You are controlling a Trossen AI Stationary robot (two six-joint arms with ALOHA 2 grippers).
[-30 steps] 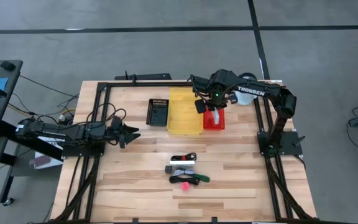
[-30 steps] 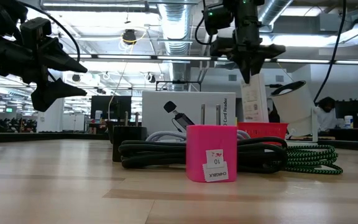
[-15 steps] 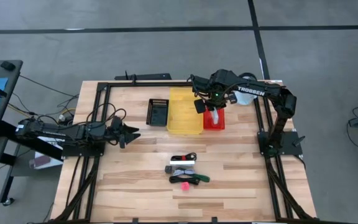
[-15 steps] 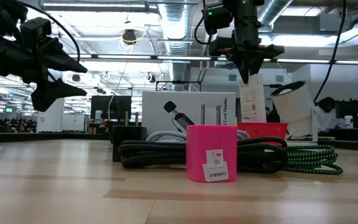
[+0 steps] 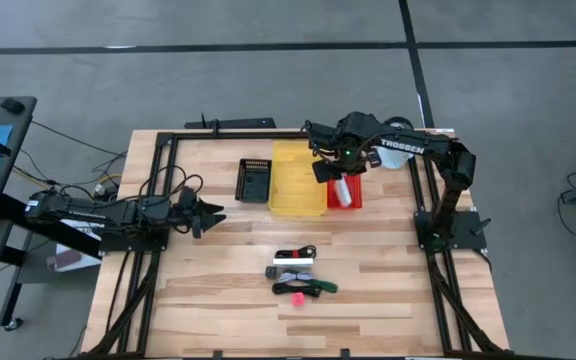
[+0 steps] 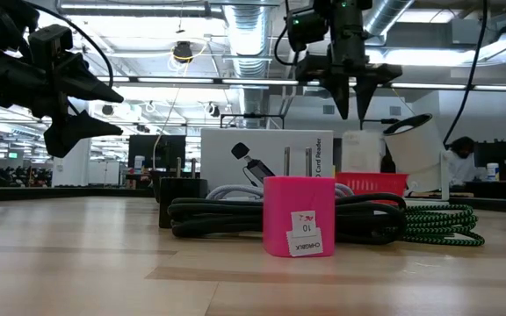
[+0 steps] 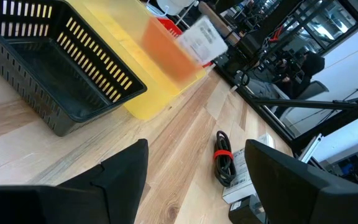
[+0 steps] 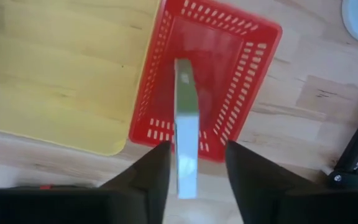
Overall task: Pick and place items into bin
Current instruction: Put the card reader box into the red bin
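My right gripper [image 6: 351, 104] hangs open over the red basket [image 5: 345, 195], fingers pointing down. A white flat piece [image 8: 185, 124] stands on edge below the fingers, apart from both, inside the basket's walls [image 6: 363, 151]. Whether it rests on the basket's floor I cannot tell. The other items lie in a heap near the table's front: a white box [image 6: 266, 162], coiled black cables [image 6: 227, 215], a green cable [image 6: 442, 224] and a pink block [image 6: 299, 215]. My left gripper [image 5: 208, 215] waits open at the table's left side, holding nothing.
A yellow bin [image 5: 298, 178] stands beside the red basket on its left, and a black slotted basket [image 5: 255, 180] beside that. Black frame rails [image 5: 423, 200] run along the table's sides. Bare wood lies between the bins and the heap of items [image 5: 298, 275].
My right gripper has opened without moving from its place over the red basket. The white flat piece, which hung pinched below its fingers, has dropped down into the basket.
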